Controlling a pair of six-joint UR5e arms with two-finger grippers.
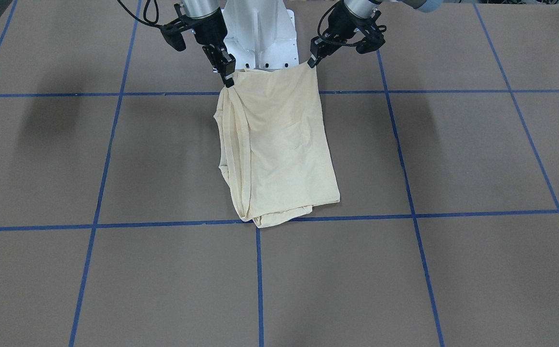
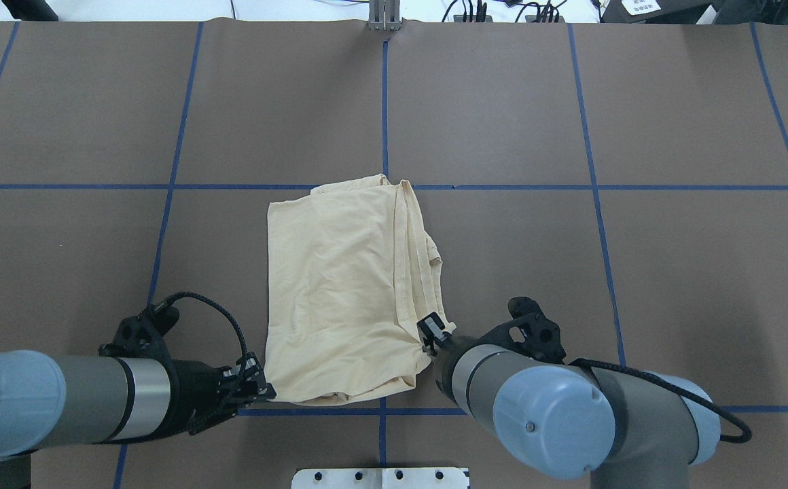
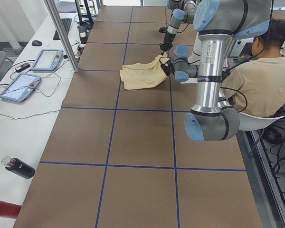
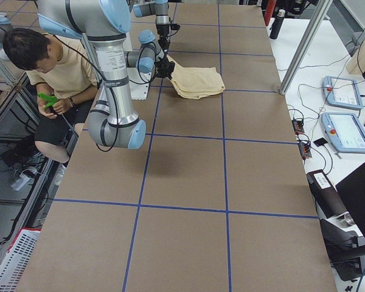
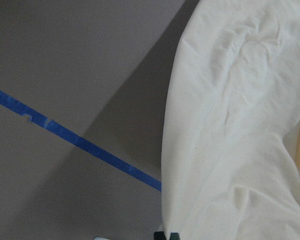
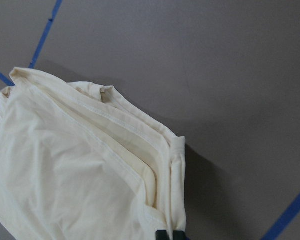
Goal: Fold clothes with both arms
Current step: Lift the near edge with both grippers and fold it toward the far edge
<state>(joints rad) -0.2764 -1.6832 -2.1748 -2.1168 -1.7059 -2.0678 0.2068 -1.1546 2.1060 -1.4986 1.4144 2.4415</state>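
Note:
The cream-yellow shirt (image 1: 279, 144) lies folded into a long rectangle in the middle of the table, print hidden. It also shows in the overhead view (image 2: 339, 285). Its far part rests on the table and its edge nearest the robot is lifted. My left gripper (image 1: 313, 60) is shut on one near corner, also seen from overhead (image 2: 266, 390). My right gripper (image 1: 227, 74) is shut on the other near corner, where the layered hems bunch, also seen from overhead (image 2: 430, 336). The left wrist view shows the cloth (image 5: 240, 125) hanging from the fingertips, as does the right wrist view (image 6: 80, 175).
The brown table carries a grid of blue tape lines (image 1: 258, 270). The white pedestal base (image 1: 260, 33) stands just behind the grippers. A seated person (image 3: 256, 80) is behind the robot. Control tablets (image 3: 47, 59), a metal post (image 3: 61, 35) and a bottle (image 3: 19, 167) stand on the side bench.

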